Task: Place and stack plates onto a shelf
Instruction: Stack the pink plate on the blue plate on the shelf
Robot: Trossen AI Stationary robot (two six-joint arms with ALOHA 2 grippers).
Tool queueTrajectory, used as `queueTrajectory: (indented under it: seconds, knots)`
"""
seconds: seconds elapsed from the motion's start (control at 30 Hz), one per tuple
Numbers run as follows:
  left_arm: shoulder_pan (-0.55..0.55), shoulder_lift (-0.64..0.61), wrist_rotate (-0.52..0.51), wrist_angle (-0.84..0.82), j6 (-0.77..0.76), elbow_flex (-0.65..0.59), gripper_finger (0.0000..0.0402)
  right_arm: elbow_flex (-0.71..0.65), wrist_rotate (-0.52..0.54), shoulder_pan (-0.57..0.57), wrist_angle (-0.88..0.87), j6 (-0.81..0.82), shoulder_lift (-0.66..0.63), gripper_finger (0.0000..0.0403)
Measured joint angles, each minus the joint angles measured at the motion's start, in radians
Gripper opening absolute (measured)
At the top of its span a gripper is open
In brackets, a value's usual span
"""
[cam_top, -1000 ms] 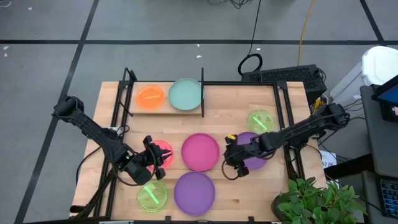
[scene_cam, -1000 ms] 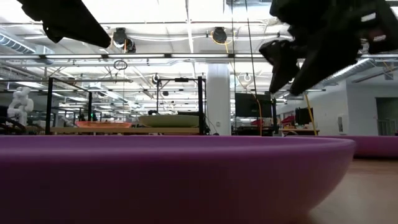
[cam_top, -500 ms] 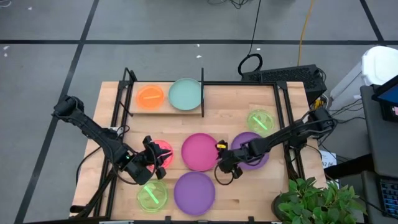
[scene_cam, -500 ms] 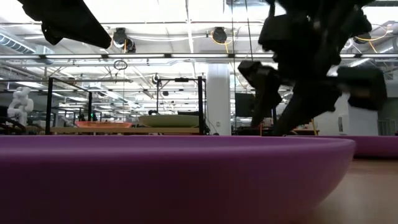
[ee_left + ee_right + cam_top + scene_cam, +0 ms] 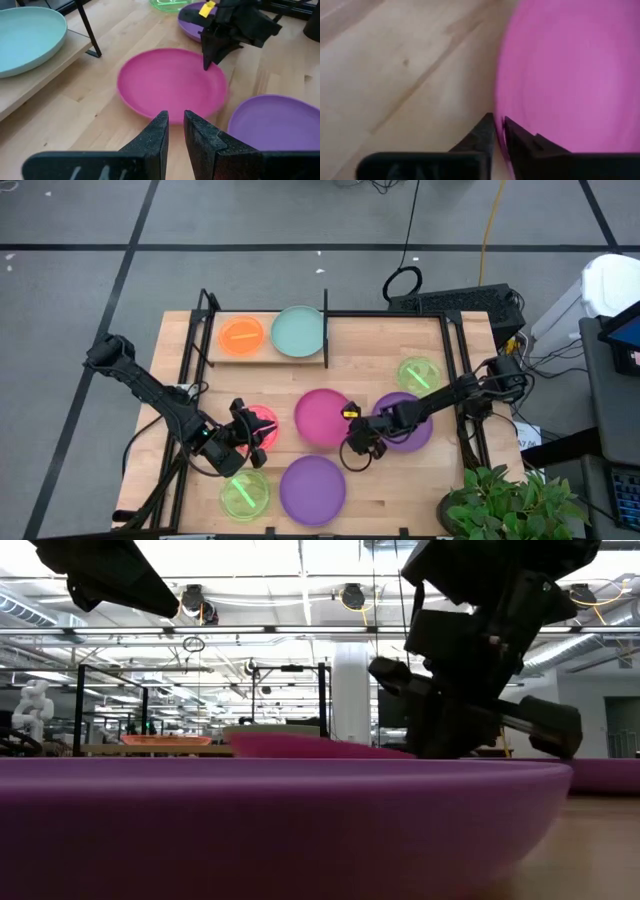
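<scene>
On the shelf [image 5: 265, 360] at the far left lie an orange plate [image 5: 241, 336] and a pale teal plate [image 5: 298, 331]. A magenta plate [image 5: 322, 418] sits mid-table; my right gripper [image 5: 352, 442] is shut on its right rim. In the left wrist view this gripper [image 5: 207, 62] shows at the plate's far edge. My left gripper [image 5: 255, 432] hovers over a red plate [image 5: 264, 420]. Its fingers [image 5: 175, 125] stand a narrow gap apart with nothing between them. My right gripper pinches the magenta plate's rim [image 5: 503, 107] between its two fingers, on the plate's right, near side. The fingers slant down from the table's right. In the low view the plate [image 5: 300, 745] stands tilted; what still rests on the table is hidden.
A purple plate [image 5: 312, 488] lies at the near edge and fills the low view's foreground [image 5: 280, 820]. Another purple plate [image 5: 412, 428] lies under my right arm. Green plates lie at the right [image 5: 418, 372] and the near left [image 5: 245, 494]. Black frame posts [image 5: 325, 310] stand by the shelf.
My right gripper has sunk and moved toward the table's left, onto the magenta plate, rolling as it went, and has shut on the rim. The plate has shifted a little and now rises into the low view, tilted.
</scene>
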Motion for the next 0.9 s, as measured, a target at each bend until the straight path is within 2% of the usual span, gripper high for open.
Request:
queueTrajectory:
  seconds: [0.1,0.33,0.57,0.73,0.9]
  knots:
    - [0.008,0.0,0.0,0.0,0.024,0.0,0.0067,0.0,0.03,-0.001,0.001,-0.047,0.0,0.0006]
    - [0.019,0.0,0.001,0.001,0.065,0.0,0.0067,0.005,0.143,0.021,0.004,-0.111,-0.02,0.0004]
    - [0.008,-0.022,0.036,-0.063,0.162,0.001,0.0067,0.147,0.165,0.028,-0.111,-0.082,-0.041,0.0003]
    - [0.007,-0.14,0.034,-0.217,0.239,0.001,0.0067,0.292,0.217,0.015,-0.252,-0.076,-0.04,0.0003]
    - [0.006,-0.314,0.004,-0.273,0.333,0.001,0.0067,0.431,0.281,-0.008,-0.379,-0.078,-0.04,0.0003]
